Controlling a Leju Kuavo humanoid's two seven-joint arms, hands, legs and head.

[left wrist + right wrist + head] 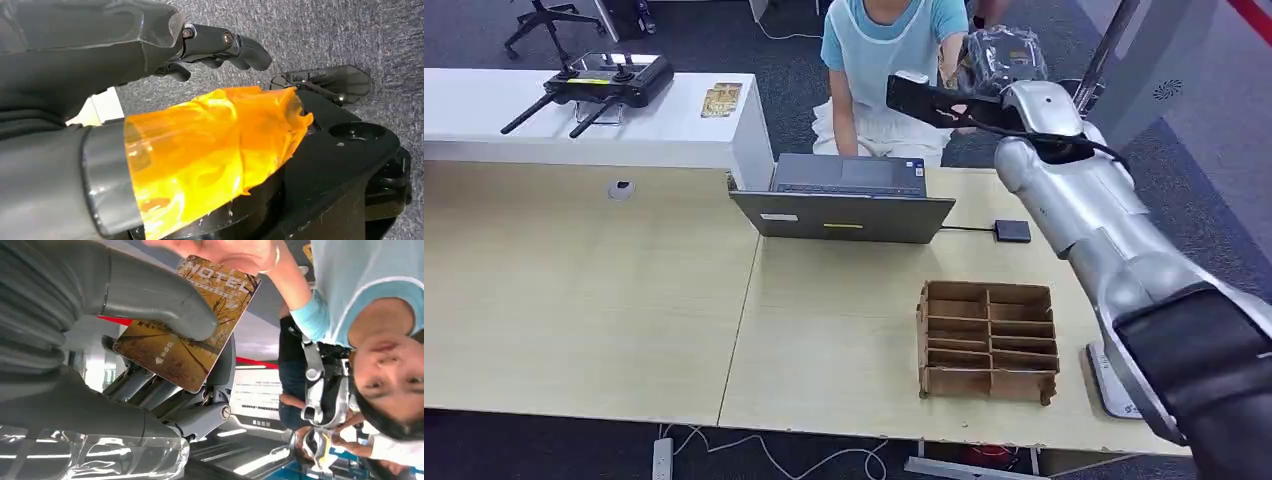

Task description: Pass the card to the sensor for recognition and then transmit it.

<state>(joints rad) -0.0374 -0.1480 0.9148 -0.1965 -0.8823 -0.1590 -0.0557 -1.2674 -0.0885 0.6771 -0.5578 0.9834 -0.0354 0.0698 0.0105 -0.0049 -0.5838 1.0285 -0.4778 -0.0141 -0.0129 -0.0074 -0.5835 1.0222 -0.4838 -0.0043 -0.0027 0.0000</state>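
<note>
The right hand (150,365) pinched the card (187,325) between thumb and fingers, raised beyond the laptop (849,200). A person's hand (225,252) touched the card's far edge. The left hand (220,47) hung with fingers curled, holding nothing.

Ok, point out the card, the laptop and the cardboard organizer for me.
card (175,352), right wrist view, middle of its printed face.
laptop (844,213), head view, back of its lid.
cardboard organizer (989,340), head view, central dividers.
</note>
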